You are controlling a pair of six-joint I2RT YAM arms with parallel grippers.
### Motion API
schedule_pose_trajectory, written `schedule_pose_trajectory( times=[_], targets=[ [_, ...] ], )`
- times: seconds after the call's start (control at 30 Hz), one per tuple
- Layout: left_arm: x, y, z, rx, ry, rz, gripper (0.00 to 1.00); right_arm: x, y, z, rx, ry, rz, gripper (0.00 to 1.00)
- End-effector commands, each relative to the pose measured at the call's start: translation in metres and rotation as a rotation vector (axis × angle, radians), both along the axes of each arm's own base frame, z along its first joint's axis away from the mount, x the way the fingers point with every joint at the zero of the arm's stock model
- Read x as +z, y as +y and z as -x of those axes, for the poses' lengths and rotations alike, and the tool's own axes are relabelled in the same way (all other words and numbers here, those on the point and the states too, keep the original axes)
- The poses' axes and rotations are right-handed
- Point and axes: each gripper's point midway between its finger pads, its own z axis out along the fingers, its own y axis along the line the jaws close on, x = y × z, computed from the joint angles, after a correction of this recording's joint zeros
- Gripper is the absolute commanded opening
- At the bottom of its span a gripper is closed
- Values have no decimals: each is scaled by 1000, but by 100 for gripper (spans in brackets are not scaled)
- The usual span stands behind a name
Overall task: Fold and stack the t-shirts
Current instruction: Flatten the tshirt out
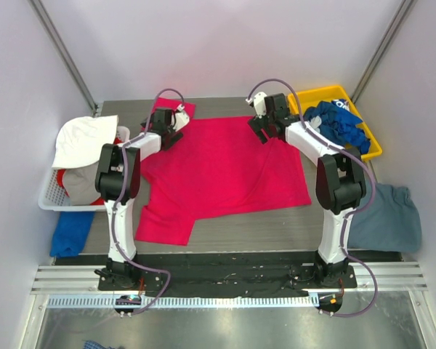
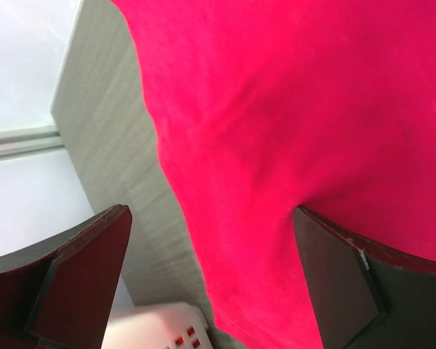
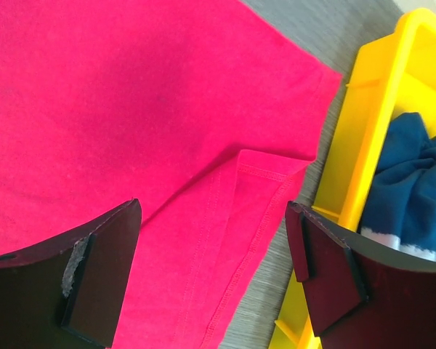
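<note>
A bright pink-red t-shirt (image 1: 218,171) lies spread on the grey table (image 1: 276,225), a sleeve pointing to the near left. My left gripper (image 1: 173,134) hovers over its far left edge. In the left wrist view the gripper (image 2: 211,212) is open, with the shirt's edge (image 2: 291,131) under the gap. My right gripper (image 1: 264,131) is over the far right corner. It is open (image 3: 212,207) above a folded-over hem (image 3: 261,189) and holds nothing. Royal blue t-shirts (image 1: 338,123) sit bunched in a yellow bin (image 1: 370,149). A slate grey-blue t-shirt (image 1: 385,218) lies at the right.
A white basket (image 1: 51,196) at the left edge holds white and grey cloth, and its corner (image 2: 152,327) shows beside my left fingers. A blue cloth (image 1: 73,229) lies in front of it. The yellow bin's wall (image 3: 363,131) stands right beside my right gripper. White walls enclose the table.
</note>
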Motion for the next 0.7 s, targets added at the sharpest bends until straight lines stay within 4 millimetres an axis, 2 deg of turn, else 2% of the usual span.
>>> schedule_pose_trajectory(
  times=[0.0,0.2,0.47,0.6,0.67],
  targets=[
    [0,-1,-22,-8,-30,-14,100,1,0,-14,3,-38,14,88],
    [-7,-2,-32,-10,-30,-22,100,-24,-4,-25,-24,-32,51,87],
    [-10,-2,-45,-13,-37,-47,100,-30,-7,-28,-45,-40,57,87],
    [5,-5,-50,4,-75,-16,100,-27,-9,-27,-56,-51,67,87],
    [19,-6,-49,14,-101,4,100,-24,-11,-24,-61,-52,63,87]
  ],
)
